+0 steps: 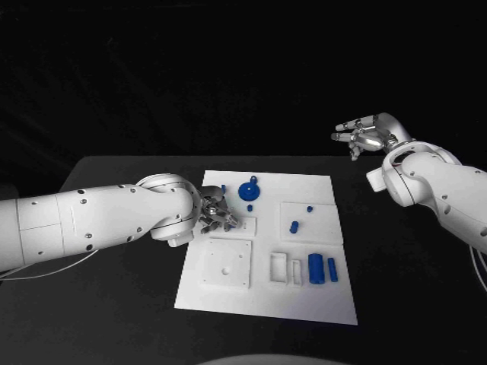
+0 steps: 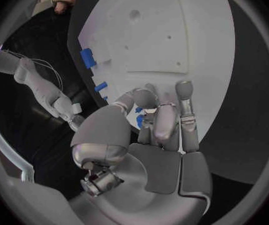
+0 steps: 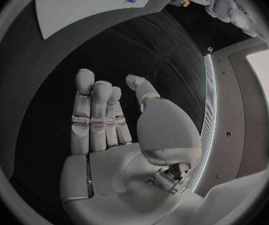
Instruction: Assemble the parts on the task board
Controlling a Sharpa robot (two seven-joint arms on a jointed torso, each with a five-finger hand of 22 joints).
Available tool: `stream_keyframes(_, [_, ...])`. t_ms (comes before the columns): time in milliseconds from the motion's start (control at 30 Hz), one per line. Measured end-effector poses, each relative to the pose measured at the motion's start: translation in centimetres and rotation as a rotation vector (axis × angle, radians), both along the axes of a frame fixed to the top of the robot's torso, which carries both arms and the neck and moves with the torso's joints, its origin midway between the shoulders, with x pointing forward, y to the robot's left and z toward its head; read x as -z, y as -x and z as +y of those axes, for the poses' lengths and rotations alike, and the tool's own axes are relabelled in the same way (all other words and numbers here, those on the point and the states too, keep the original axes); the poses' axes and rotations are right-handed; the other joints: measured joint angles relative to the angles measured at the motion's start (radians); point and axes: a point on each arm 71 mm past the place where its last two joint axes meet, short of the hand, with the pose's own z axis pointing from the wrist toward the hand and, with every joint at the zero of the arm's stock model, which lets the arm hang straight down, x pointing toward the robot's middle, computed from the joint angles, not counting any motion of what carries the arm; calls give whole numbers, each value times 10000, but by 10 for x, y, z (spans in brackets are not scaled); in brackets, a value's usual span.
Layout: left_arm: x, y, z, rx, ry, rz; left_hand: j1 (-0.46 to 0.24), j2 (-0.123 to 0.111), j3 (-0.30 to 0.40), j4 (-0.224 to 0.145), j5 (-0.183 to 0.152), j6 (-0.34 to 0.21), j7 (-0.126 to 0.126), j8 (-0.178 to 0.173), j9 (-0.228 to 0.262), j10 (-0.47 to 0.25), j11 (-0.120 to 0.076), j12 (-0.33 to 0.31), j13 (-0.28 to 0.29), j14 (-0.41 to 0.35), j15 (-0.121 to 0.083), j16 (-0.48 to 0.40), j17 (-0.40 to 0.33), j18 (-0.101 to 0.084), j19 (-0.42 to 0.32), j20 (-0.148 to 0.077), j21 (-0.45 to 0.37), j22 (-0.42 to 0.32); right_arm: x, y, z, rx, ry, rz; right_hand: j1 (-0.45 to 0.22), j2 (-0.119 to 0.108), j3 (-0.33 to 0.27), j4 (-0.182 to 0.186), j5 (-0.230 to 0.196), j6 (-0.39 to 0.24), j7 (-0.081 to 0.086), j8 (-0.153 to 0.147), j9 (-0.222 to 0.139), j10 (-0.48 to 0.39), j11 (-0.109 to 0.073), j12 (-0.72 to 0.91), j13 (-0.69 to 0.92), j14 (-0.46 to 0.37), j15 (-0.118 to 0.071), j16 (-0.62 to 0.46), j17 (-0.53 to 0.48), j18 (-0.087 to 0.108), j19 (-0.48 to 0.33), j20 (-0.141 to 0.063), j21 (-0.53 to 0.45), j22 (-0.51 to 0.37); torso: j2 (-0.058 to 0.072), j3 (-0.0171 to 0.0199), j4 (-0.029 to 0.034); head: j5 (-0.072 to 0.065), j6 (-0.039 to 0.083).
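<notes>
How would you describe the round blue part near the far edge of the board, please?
Find the white task board mid-table, then its far edge. There lies the round blue part, beyond the left hand. It alone is disc-shaped; the other blue parts are straight bars.

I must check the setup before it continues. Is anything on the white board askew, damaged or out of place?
Nothing stands out. The task board lies flat on the table, and the blue parts rest on it in order. The left robot hand is over the board's left edge, curled, with nothing visible in its fingers; the right robot hand is raised and holds nothing.
</notes>
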Motion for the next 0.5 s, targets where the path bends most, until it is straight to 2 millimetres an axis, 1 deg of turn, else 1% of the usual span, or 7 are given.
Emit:
stream_keyframes(200, [0, -1, 0, -6, 28, 128, 2, 2, -15, -16, -4, 0, 0, 0, 15, 0, 0, -90, -131, 0, 0, -43, -80, 0, -8, -8, -40, 1, 0, 0, 0, -9, 0, 15, 1, 0, 6, 6, 0, 0, 0, 0, 1, 0, 0, 0, 1, 0, 0, 0, 0, -1, 0, 0, 0, 0, -4, 0, 0, 7, 14])
stream_keyframes(333, [0, -3, 0, -18, 58, 265, 15, -6, -42, -69, -245, 0, 0, -49, 1, 0, 0, -153, -220, -34, 34, -120, -176, 0, -2, -75, -118, 1, 1, 0, 0, -21, 2, 29, 1, 0, 6, 6, 0, 0, 0, 0, 1, 0, 0, 0, 1, 0, 0, 0, -1, -2, 0, 0, 0, -1, -5, 0, 0, 11, 22])
stream_keyframes(433, [0, -3, 0, -32, 91, 369, 129, -68, -109, -60, -451, 0, 0, -123, -61, 0, 0, -232, -294, -34, 35, -208, -284, -1, -38, -111, -165, 1, 1, 0, 0, -27, 5, 39, 1, 0, 6, 6, 0, 0, 0, 0, 1, 0, 0, 0, 1, 0, 0, 0, -2, -3, 0, 0, 0, -1, -5, 1, -1, 11, 22])
stream_keyframes(467, [0, -3, 0, -39, 102, 398, 175, -111, -175, 7, -469, 0, 0, -185, -135, 0, 0, -232, -331, -35, 34, -209, -311, -25, -1, -148, -194, 0, 1, 0, 0, -28, 5, 43, 1, 1, 6, 7, 0, 0, 0, 0, 1, 0, 0, 0, 1, 0, 0, 0, -2, -4, 0, 0, 0, -1, -5, 4, 0, 11, 22])
stream_keyframes(500, [0, -3, 0, -46, 114, 428, 229, -157, -283, 61, -469, 3, 3, -297, -251, 1, 1, -265, -380, -35, 35, -277, -361, -153, 31, -186, -203, -2, 1, 0, 0, -30, 6, 47, 1, 1, 6, 7, 0, 0, 0, 0, 1, 0, 0, 0, 2, 0, 0, 0, -2, -4, 0, 0, 0, -2, -6, 5, 0, 7, 22])
